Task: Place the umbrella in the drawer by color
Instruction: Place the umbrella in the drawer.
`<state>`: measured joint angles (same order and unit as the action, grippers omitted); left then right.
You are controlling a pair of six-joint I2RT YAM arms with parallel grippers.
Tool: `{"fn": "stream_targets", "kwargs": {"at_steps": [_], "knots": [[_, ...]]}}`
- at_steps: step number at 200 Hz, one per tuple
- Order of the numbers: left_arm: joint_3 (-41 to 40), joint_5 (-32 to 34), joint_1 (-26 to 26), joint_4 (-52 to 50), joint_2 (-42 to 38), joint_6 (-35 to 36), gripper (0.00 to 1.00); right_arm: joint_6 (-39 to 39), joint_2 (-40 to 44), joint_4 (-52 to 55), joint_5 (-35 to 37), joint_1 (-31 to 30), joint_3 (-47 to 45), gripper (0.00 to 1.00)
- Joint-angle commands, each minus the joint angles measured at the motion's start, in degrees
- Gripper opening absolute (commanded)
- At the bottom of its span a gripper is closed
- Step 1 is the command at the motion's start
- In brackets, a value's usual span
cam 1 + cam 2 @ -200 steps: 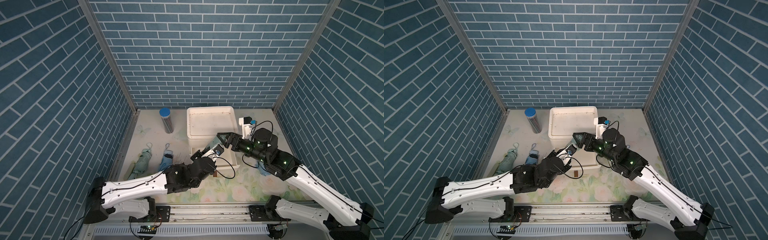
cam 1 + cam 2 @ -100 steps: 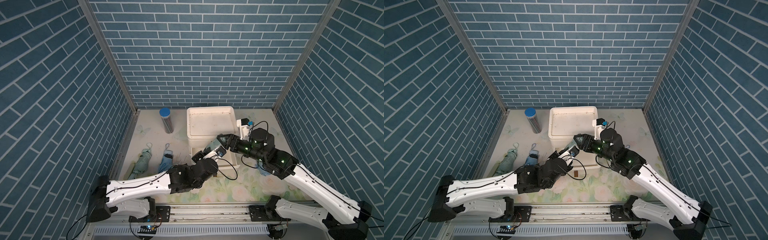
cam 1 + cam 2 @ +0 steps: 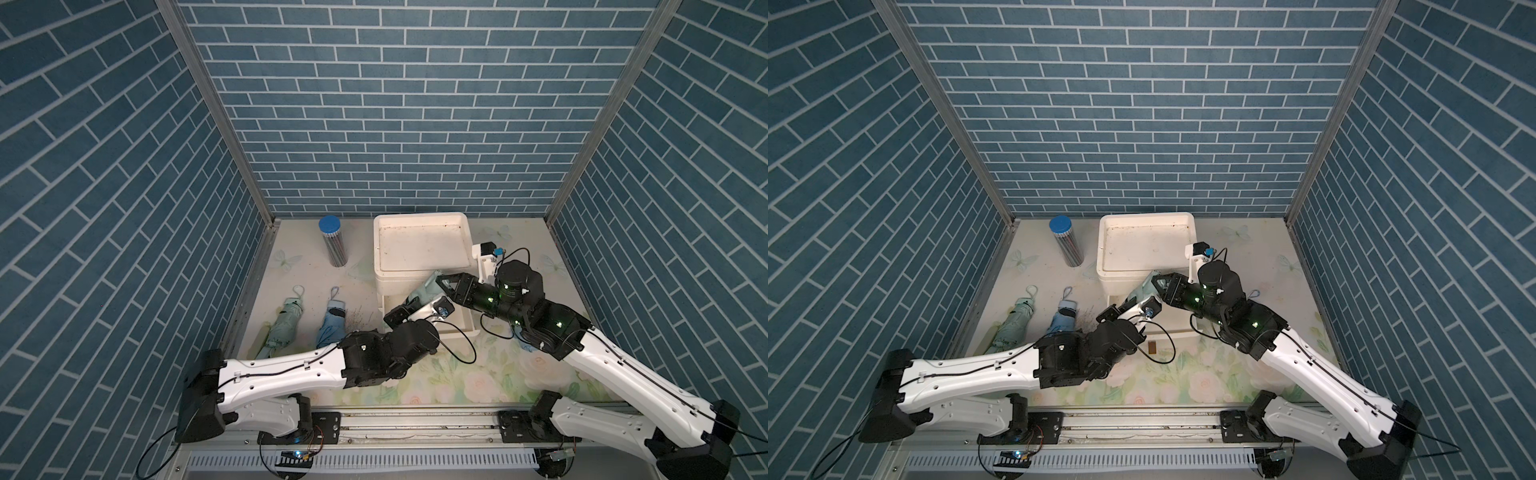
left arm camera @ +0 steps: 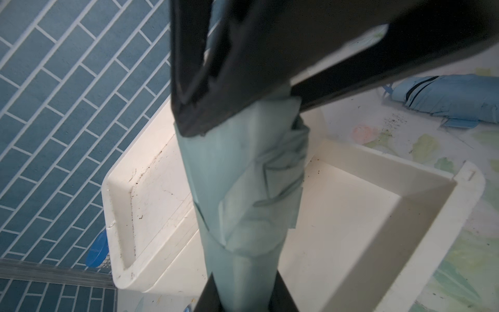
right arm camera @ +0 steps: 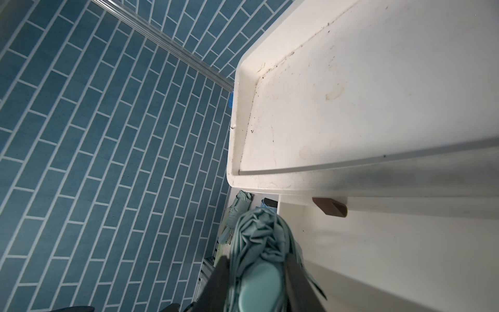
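Note:
A folded pale-green umbrella [image 3: 424, 291] [image 3: 1143, 294] hangs tilted over the open drawer [image 3: 466, 329] [image 3: 1168, 331] of the white cabinet [image 3: 419, 249]. My left gripper [image 3: 409, 309] [image 4: 243, 286] is shut on its lower part, with the green fabric [image 4: 243, 189] filling the gap. My right gripper [image 3: 441, 286] [image 5: 256, 270] is shut on the upper end, with the umbrella's bunched tip [image 5: 259, 243] between its dark fingers [image 4: 216, 81]. The drawer's inside [image 4: 351, 216] [image 5: 378, 256] looks bare.
A second green umbrella [image 3: 282, 328] and a light-blue umbrella [image 3: 330, 328] lie on the floral mat at the left. Another blue umbrella [image 4: 445, 94] lies right of the drawer, partly under my right arm. A blue-lidded cylinder [image 3: 332, 245] stands at the back left.
My right gripper has moved down onto the umbrella's upper end and shut on it. The left gripper has kept its hold and shifted a little.

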<state>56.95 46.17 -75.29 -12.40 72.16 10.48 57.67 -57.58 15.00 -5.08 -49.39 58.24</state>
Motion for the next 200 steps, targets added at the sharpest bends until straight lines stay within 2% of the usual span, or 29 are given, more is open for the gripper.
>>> {"fn": "stream_targets", "kwargs": {"at_steps": [1, 13, 32, 56, 94, 114, 145, 174, 200], "knots": [[0.1, 0.0, -0.3, 4.8, -0.2, -0.6, 0.07, -2.8, 1.3, -0.3, -1.8, -0.6, -1.1, 0.02], [0.3, -0.9, -0.3, 4.3, -0.1, -1.4, 0.24, -2.5, 2.0, -0.3, -0.8, -0.6, -1.4, 0.00], [0.1, -1.2, -0.1, 4.2, -0.6, -2.6, 0.44, -2.6, 2.9, -0.8, 0.4, -0.6, -2.5, 0.00], [0.5, -3.4, 0.4, 3.3, -2.7, -6.0, 0.58, -2.8, 4.9, -3.3, 4.3, -0.6, -6.4, 0.00], [-0.7, -11.4, 0.8, 3.2, -13.5, -10.8, 0.70, -1.5, 10.9, -19.3, 7.7, -0.6, -20.0, 0.00], [-2.2, -12.6, 2.1, 5.0, -19.9, -12.7, 0.77, -0.8, 11.8, -26.6, 8.4, -0.7, -25.4, 0.00], [-2.8, -9.4, 6.1, 5.0, -24.4, -18.4, 0.79, 1.0, 11.8, -34.9, 8.0, -0.7, -31.5, 0.00], [-3.2, -5.1, 10.6, 0.3, -23.8, -27.1, 0.80, 1.2, 9.9, -35.4, 7.3, -1.3, -33.0, 0.00], [-3.4, -4.9, 16.9, -5.6, -22.2, -35.2, 0.79, 1.1, 10.2, -34.1, 8.2, -1.5, -34.0, 0.00]]}}
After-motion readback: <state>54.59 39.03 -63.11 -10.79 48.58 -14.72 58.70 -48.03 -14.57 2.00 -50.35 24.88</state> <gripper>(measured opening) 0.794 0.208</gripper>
